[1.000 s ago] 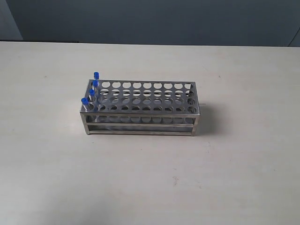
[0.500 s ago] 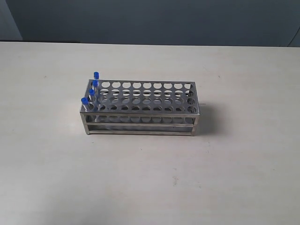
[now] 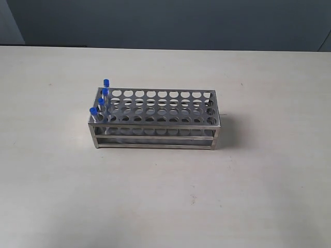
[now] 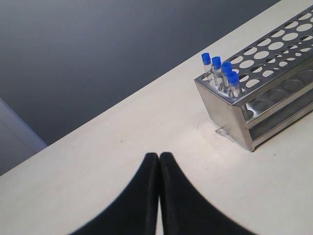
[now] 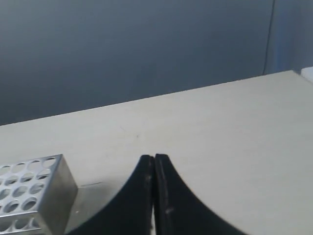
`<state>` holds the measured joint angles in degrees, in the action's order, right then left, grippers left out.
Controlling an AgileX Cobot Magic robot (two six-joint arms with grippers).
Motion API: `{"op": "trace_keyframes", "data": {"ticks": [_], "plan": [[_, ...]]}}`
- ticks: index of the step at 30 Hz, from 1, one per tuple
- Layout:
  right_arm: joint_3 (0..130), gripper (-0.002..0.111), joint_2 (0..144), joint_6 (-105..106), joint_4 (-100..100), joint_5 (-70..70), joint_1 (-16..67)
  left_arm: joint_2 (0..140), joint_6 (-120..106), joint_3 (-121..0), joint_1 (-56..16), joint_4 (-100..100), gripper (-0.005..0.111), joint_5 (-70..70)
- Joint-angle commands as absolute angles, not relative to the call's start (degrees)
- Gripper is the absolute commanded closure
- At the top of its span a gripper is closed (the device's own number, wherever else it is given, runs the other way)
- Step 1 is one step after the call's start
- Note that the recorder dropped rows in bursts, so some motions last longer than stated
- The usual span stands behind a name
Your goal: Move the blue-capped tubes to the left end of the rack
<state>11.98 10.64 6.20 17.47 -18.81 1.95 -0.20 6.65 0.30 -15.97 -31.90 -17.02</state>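
Blue-capped tubes (image 3: pixel 101 101), four in all, were seen seated in the leftmost column of the rack (image 3: pixel 155 127), left of centre in the exterior frame. Left end effector (image 4: pixel 159 157) and right end effector (image 5: pixel 154 159) were found shut, empty and apart from the rack. The task was judged complete; no further pick seemed called for.

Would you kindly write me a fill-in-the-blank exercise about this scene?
The tubes in the rack number ___.
Each tube's cap is coloured ___.
In the exterior view, the tubes stand at the rack's ___ end.
The left gripper and the right gripper are both ___.
Missing words: four, blue, left, shut.
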Motion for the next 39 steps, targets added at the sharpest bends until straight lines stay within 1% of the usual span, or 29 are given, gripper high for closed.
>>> {"op": "trace_keyframes", "data": {"ticks": [1,5,13,39], "plan": [[10.86,0.109,4.92,12.74,17.88,-21.78,-2.52,0.0,6.93,0.0,-16.18,-31.78,0.106,-16.6],[7.57,0.109,0.0,13.14,17.03,-21.78,-4.0,0.0,6.93,0.0,-16.18,-31.78,0.106,-16.6],[2.36,0.109,0.0,13.04,17.17,-20.95,-4.0,0.0,6.93,0.0,-16.18,-31.78,0.106,-16.72],[2.25,0.109,0.0,12.93,17.17,-21.28,-4.0,0.0,6.93,0.0,-16.18,-31.78,0.106,-16.72]]}}
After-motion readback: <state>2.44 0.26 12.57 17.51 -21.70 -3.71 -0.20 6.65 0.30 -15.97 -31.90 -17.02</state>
